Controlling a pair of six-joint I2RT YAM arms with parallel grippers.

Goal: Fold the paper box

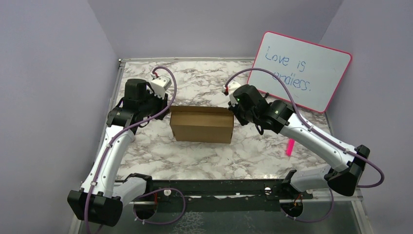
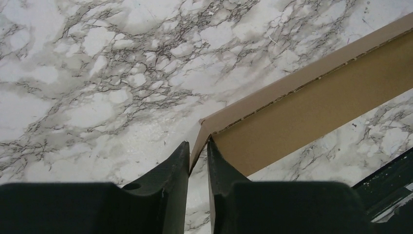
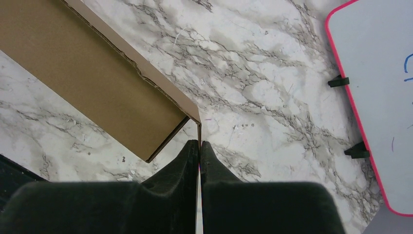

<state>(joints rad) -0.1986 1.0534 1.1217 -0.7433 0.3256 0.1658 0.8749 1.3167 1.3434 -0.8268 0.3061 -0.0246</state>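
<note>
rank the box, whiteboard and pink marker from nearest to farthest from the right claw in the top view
1. box, pinched in the right claw
2. whiteboard, leaning at the back right
3. pink marker, toward the front right

Marble-patterned table (image 1: pixel 195 156) between plain lavender walls (image 1: pixel 48 73), pink-rimmed whiteboard (image 1: pixel 311 78) at right.

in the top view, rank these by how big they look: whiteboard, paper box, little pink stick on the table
1. whiteboard: clearly the largest, even though it stands farthest back.
2. paper box: mid-sized.
3. pink stick: by far the smallest, a thin sliver beside the right arm.
</note>
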